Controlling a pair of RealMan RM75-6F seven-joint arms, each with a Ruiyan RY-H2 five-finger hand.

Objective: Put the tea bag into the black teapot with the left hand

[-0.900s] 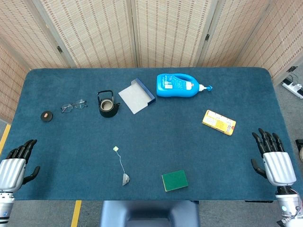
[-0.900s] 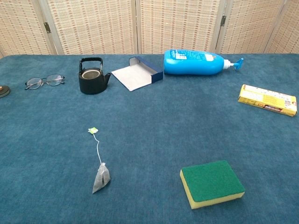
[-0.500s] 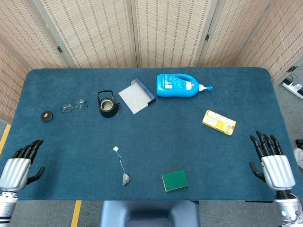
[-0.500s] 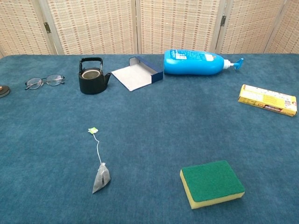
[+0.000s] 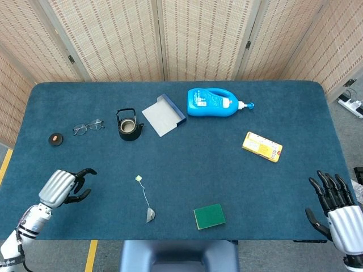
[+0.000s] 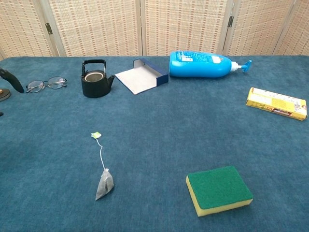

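Observation:
The tea bag (image 5: 150,215) (image 6: 104,185) lies flat near the table's front edge, its string running up to a small green tag (image 5: 138,178) (image 6: 96,135). The black teapot (image 5: 129,125) (image 6: 96,79) stands upright and lidless at the back left, its handle raised. My left hand (image 5: 63,186) hovers over the front left of the table, left of the tea bag, fingers apart and empty; only a fingertip (image 6: 11,79) shows at the chest view's left edge. My right hand (image 5: 341,208) is open at the front right corner, off the table's edge.
Glasses (image 5: 88,126) and a small dark round lid (image 5: 55,139) lie left of the teapot. An open blue box (image 5: 164,114), a blue bottle on its side (image 5: 212,102), a yellow packet (image 5: 262,146) and a green sponge (image 5: 209,216) lie elsewhere on the blue table (image 5: 215,170).
My left hand has moved in over the table, rightward toward the tea bag. My right hand has drawn back and up toward the front right corner.

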